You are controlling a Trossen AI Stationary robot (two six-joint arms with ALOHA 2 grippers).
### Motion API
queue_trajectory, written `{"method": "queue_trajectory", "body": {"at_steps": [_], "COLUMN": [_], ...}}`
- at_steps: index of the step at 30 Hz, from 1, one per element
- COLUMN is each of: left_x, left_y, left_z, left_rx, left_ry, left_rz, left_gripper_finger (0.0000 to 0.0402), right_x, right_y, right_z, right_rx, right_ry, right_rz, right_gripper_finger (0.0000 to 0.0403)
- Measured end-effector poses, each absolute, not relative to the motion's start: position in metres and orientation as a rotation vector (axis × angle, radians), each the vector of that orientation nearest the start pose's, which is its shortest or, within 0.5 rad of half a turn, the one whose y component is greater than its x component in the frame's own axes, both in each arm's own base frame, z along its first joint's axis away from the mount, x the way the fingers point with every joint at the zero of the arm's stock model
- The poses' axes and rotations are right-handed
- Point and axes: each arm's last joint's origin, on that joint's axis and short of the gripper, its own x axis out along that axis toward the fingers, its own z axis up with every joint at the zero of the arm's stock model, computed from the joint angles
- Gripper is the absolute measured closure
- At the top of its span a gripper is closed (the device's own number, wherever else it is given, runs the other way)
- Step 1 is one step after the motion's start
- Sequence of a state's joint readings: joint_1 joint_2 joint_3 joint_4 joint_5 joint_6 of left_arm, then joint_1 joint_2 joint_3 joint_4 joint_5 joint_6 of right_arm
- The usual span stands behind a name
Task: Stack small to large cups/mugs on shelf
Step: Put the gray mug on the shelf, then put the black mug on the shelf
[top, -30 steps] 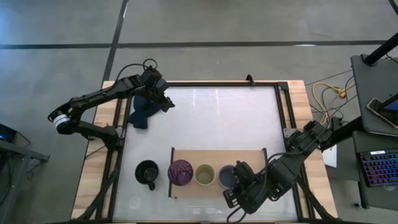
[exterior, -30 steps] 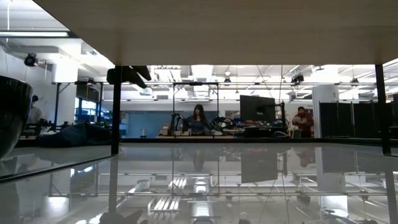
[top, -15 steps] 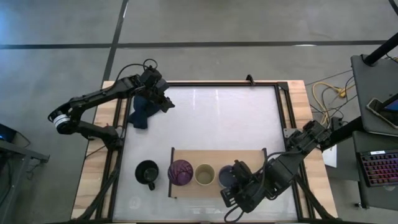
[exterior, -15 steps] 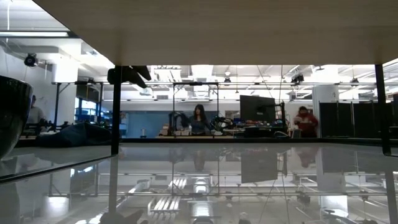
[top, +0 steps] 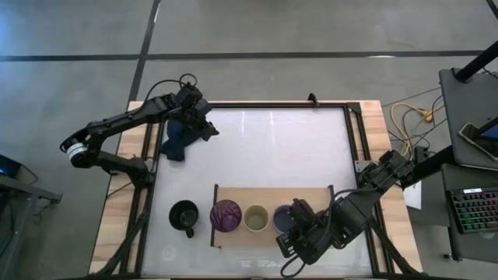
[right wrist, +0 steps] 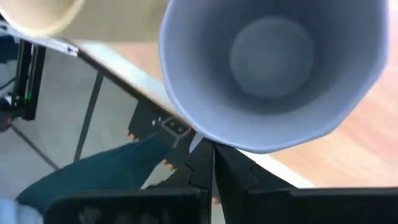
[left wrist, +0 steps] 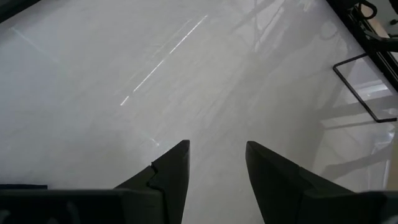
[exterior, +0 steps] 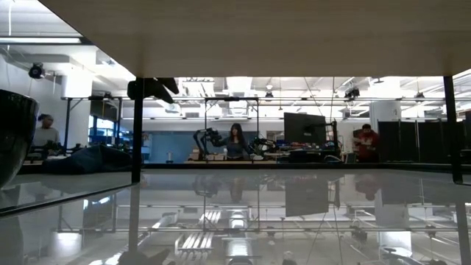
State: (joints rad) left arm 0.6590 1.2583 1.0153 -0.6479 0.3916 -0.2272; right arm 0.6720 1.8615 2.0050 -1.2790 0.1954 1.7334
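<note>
The light-wood shelf (top: pixel 311 196) lies near the table's front edge. On it stand the purple tumbler (top: pixel 226 215), the pale yellow cup (top: pixel 256 218) and the grey-lavender mug (top: pixel 282 220) in a row. The black mug (top: pixel 184 217) stands on the table just left of the shelf. My right gripper (top: pixel 294 224) is at the grey-lavender mug's right near side, its fingers closed together under the mug's rim (right wrist: pixel 211 163). My left gripper (left wrist: pixel 214 155) is open and empty over the far left of the table, beside the dark blue cloth (top: pixel 176 140). My right gripper is shut at the grey-lavender mug's outer wall (right wrist: pixel 249 147), on its near right side. The mug's rim hides the place of contact, so which part it has cannot be told. The mug stands upright, mouth up, over the shelf; I cannot tell whether it is lifted.
The shelf's black end rails (top: pixel 215 216) (top: pixel 333 194) stand at its two short ends. In the low view the shelf's underside (exterior: pixel 257 37) fills the top, and the black mug (exterior: pixel 15 140) shows at the left. People stand in the room behind the table.
My right gripper has edged slightly toward the table's far side at the grey-lavender mug, its fingers staying shut. The cups on the shelf and the black mug stand as before.
</note>
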Motion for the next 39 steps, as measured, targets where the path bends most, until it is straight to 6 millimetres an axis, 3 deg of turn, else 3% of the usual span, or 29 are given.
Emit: {"method": "queue_trajectory", "body": {"at_steps": [13, 20, 28, 35, 39], "left_x": [0.199, 0.189, 0.171, 0.134, 0.109], "left_y": [0.14, 0.132, 0.117, 0.087, 0.063], "left_z": [0.285, 0.287, 0.307, 0.324, 0.322], "left_rx": [-0.665, -0.641, -0.588, -0.536, -0.576], "left_ry": [0.751, 0.788, 0.712, 0.724, 0.834], "left_rz": [0.339, 0.324, 0.314, 0.289, 0.26], "left_gripper_finger": [0.0259, 0.0258, 0.0258, 0.0239, 0.0227], "right_x": [0.289, 0.274, 0.263, 0.246, 0.231], "right_y": [0.222, 0.214, 0.204, 0.189, 0.172], "right_z": [0.38, 0.4, 0.412, 0.422, 0.435], "right_rx": [1.018, 1.003, 0.971, 0.87, 0.776], "right_ry": [1.015, 0.914, 0.928, 0.898, 0.796], "right_rz": [-0.462, -0.482, -0.492, -0.533, -0.563], "right_gripper_finger": [0.0394, 0.0386, 0.0319, 0.025, 0.0222]}}
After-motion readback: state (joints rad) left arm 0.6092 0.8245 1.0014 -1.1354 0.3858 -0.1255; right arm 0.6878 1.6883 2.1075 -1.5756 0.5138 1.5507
